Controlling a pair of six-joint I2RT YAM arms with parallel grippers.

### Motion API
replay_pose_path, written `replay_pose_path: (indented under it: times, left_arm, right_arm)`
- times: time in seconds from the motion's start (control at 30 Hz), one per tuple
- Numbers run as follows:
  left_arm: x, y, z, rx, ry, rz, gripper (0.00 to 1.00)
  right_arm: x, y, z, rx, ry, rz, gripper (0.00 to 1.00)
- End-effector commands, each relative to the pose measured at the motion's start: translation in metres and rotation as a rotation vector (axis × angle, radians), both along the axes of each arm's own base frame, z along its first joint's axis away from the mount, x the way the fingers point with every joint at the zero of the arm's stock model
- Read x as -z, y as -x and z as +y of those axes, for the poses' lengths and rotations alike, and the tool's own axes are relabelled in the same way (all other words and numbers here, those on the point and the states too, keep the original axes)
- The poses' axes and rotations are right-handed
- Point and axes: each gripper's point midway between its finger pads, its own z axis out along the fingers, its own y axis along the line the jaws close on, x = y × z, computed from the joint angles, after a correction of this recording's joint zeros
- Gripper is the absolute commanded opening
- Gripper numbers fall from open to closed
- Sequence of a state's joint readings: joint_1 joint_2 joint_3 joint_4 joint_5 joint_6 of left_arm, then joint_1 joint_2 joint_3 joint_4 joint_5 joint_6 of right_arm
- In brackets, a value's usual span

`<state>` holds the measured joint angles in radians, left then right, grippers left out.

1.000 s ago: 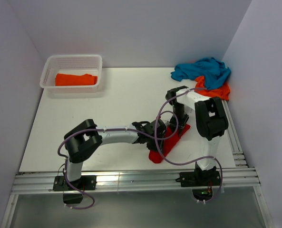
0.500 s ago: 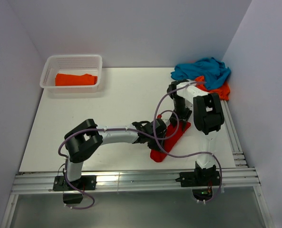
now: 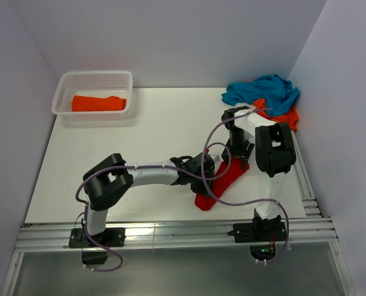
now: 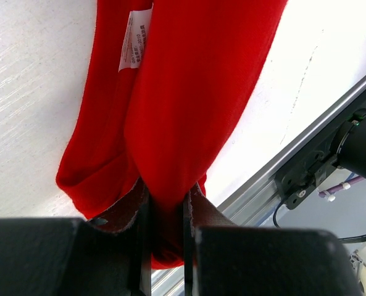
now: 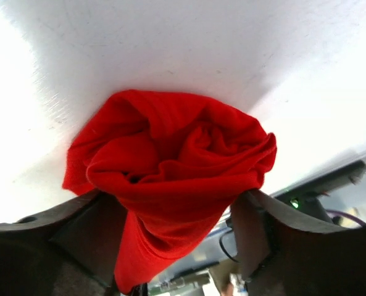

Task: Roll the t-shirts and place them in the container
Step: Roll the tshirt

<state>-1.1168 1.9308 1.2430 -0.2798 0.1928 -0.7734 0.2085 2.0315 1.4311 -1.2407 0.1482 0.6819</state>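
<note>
Pinching red t-shirt (image 4: 195,92) in closed left end effector (image 4: 166,197); white label (image 4: 135,40) via left wrist only. Straddling rolled end with open right end effector (image 5: 173,209).

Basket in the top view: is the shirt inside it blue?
No, the basket holds an orange shirt; the blue shirt lies heaped outside it.

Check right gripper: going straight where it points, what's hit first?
Likely the rolled end of the red t-shirt, sitting between its open fingers; the table lies behind it, depth unclear.
</note>
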Motion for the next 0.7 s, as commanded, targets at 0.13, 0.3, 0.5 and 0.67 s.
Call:
replay_pose_path:
  times: [0.13, 0.3, 0.5, 0.67]
  left_arm:
    - [0.041, 0.036, 0.063, 0.07, -0.247, 0.131, 0.0]
    - [0.037, 0.036, 0.062, 0.082, -0.25, 0.126, 0.0]
    - [0.037, 0.038, 0.062, 0.113, -0.248, 0.139, 0.0]
    - [0.047, 0.049, 0.071, 0.14, -0.284, 0.184, 0.0]
  right_arm:
    - [0.002, -0.051, -0.009, 0.073, 0.019, -0.291, 0.41]
    - [-0.001, -0.046, -0.021, 0.078, 0.109, -0.165, 0.0]
    - [-0.004, -0.032, -0.028, 0.072, 0.132, -0.035, 0.0]
    - [0.009, -0.029, -0.031, 0.065, 0.153, 0.01, 0.01]
